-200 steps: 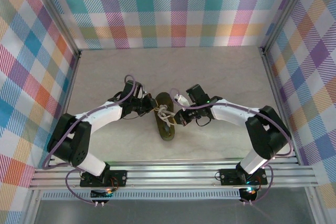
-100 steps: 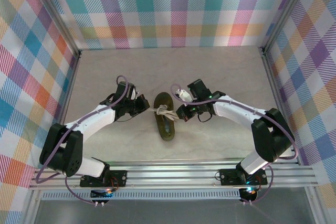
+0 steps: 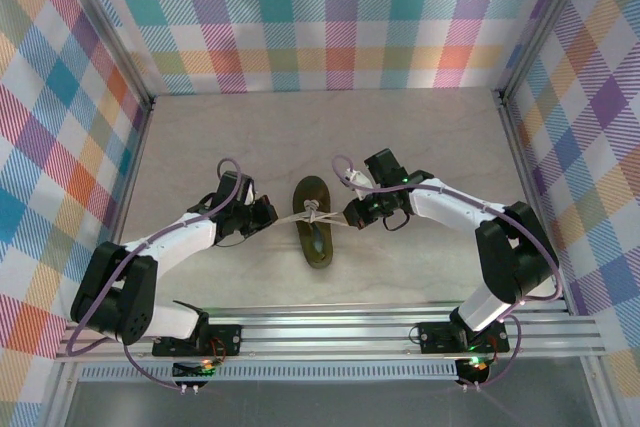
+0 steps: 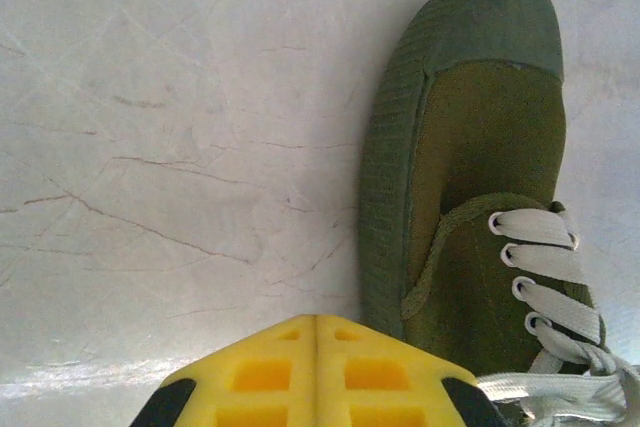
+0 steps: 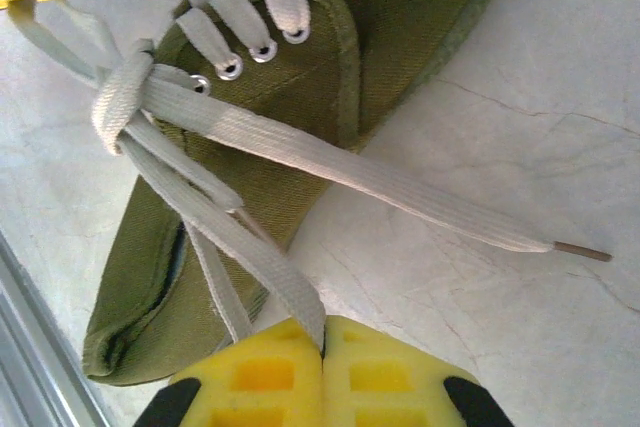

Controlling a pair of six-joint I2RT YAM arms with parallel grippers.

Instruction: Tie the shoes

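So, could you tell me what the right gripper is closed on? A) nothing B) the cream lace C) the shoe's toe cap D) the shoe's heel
B: the right gripper pinches the cream lace running from the knot on the shoe.

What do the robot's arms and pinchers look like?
The left arm and right arm have white shells and chunky black joints. A purple cable loops along each. The left gripper and right gripper are black, with bright yellow fingers full of little square holes, like waffles.
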